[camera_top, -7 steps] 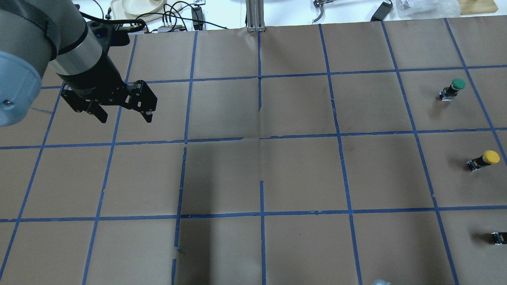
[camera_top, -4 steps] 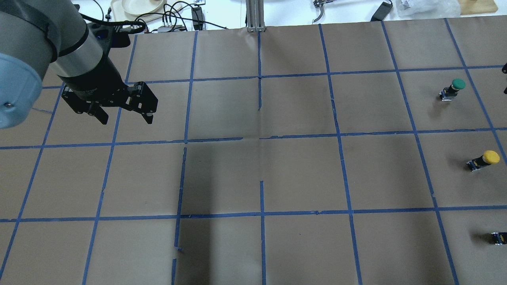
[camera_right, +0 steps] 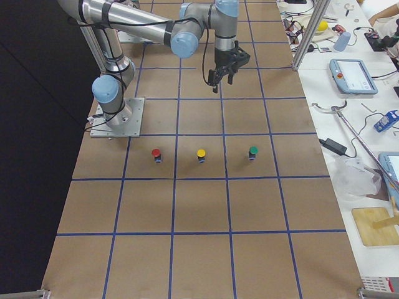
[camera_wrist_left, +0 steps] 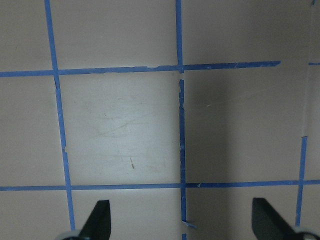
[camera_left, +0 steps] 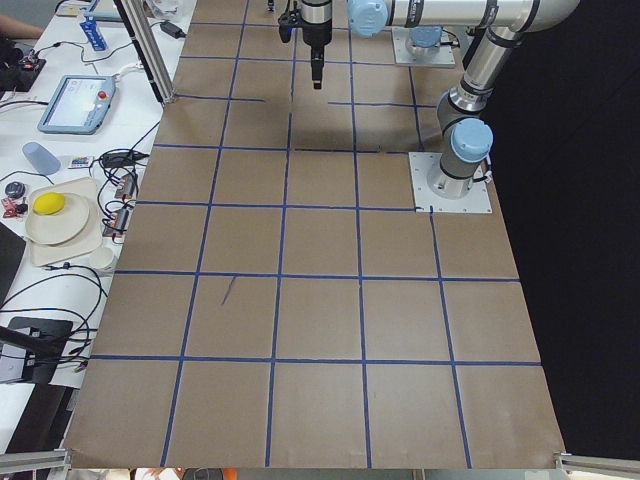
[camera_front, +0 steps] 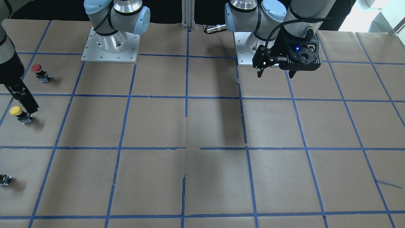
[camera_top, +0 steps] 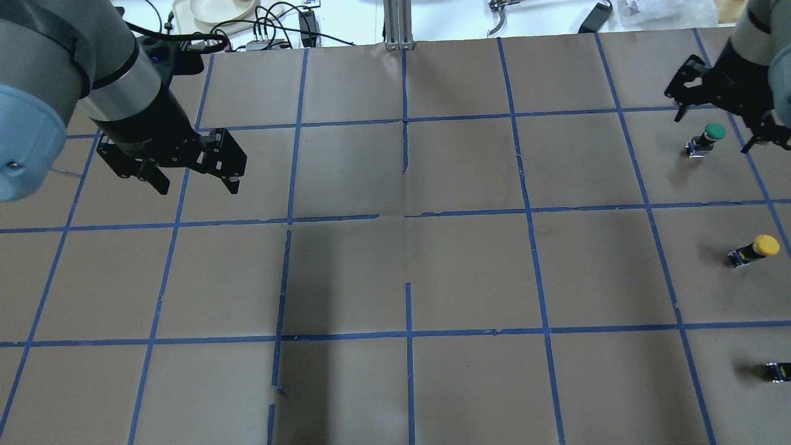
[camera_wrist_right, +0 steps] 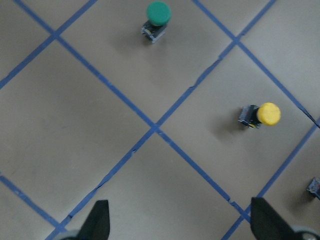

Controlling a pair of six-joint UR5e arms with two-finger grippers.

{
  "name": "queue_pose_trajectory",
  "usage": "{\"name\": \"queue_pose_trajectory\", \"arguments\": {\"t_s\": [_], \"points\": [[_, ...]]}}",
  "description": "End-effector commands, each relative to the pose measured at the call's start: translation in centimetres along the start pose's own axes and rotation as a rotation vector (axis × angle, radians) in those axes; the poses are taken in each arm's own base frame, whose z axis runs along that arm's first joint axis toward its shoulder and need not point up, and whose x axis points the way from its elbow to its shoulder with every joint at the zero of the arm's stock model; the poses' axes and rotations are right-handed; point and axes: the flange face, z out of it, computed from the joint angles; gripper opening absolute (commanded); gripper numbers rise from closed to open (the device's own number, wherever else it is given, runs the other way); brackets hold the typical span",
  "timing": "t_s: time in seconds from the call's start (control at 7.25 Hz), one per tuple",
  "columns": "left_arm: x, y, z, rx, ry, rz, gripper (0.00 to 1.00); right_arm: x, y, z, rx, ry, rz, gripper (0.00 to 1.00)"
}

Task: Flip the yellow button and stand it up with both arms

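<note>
- Overhead: the left gripper (camera_top: pixel 198 184) is spread wide and empty above the table (camera_top: pixel 469 272) on its left side. The right gripper (camera_top: pixel 712 131), also wide, hangs over the green button (camera_top: pixel 710 136) without touching it. The yellow button (camera_top: pixel 757 249) sits one taped square nearer, at the far right.
- Right wrist: the fingers (camera_wrist_right: pixel 99 222) hold nothing. The yellow button lies ahead to the right (upright or tipped, I can't tell).
- Left wrist: only taped paper shows.
- Exterior right: this view shows the red button (camera_right: pixel 156 153), yellow and green in one row.

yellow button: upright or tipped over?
Upright, it seems: the yellow button stands on its body, cap on top, in the exterior right view.
</note>
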Motion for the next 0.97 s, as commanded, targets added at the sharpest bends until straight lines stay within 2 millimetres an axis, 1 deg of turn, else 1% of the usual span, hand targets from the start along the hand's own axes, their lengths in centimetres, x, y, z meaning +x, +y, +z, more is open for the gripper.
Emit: {"name": "queue_pose_trajectory", "arguments": {"t_s": [0.0, 0.14, 0.28, 0.41, 0.55, 0.69, 0.83], "points": [[0.1, 0.0, -0.1, 0.003, 0.000, 0.001, 1.00, -6.0, 4.0, -3.3, 0.008, -0.097, -0.224, 1.00], [0.0, 0.1, -0.3, 0.006, -0.003, 0.001, 1.00, -7.1, 5.3, -4.1, -0.003, -0.114, -0.310, 1.00], [0.1, 0.1, -0.2, 0.004, 0.000, 0.001, 1.00, -7.9, 5.8, -4.1, -0.022, -0.153, -0.412, 1.00], [0.1, 0.1, -0.3, 0.006, -0.001, 0.001, 1.00, -7.8, 6.1, -4.1, -0.047, -0.149, -0.475, 1.00], [0.1, 0.2, -0.3, 0.006, -0.001, 0.001, 1.00, -7.8, 6.1, -5.1, -0.078, -0.150, -0.486, 1.00], [0.1, 0.1, -0.1, 0.003, 0.003, 0.001, 1.00, -8.4, 5.6, -5.6, -0.100, -0.156, -0.500, 1.00], [0.1, 0.2, -0.5, 0.011, 0.002, 0.001, 1.00, -9.6, 5.5, -5.9, -0.125, -0.202, -0.508, 1.00]]}}
